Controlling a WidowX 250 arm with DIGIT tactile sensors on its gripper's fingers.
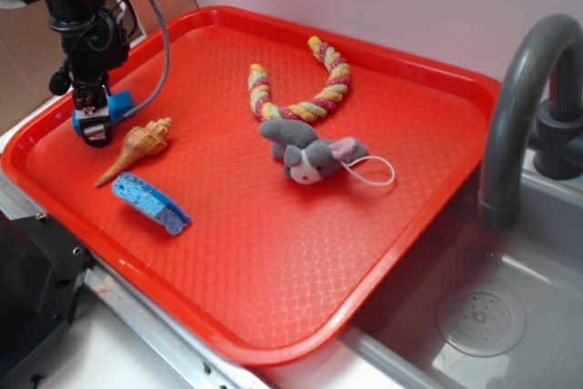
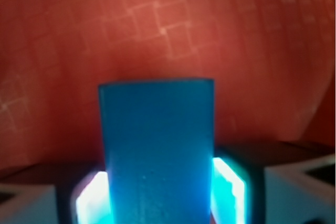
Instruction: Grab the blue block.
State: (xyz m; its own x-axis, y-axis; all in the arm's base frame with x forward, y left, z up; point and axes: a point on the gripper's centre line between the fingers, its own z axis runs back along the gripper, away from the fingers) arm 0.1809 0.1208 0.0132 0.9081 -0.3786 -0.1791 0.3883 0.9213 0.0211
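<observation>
The blue block is a smooth bright-blue bar at the far left of the red tray, partly hidden behind my gripper. The wrist view shows the blue block filling the space between the jaws of my gripper. The glowing pads press against both of its long sides. The gripper is shut on the block, low over the tray floor.
A tan seashell lies just right of the gripper, and a rough blue sponge piece lies in front of it. A braided rope toy and a grey plush sit mid-tray. A grey faucet and a sink are at the right.
</observation>
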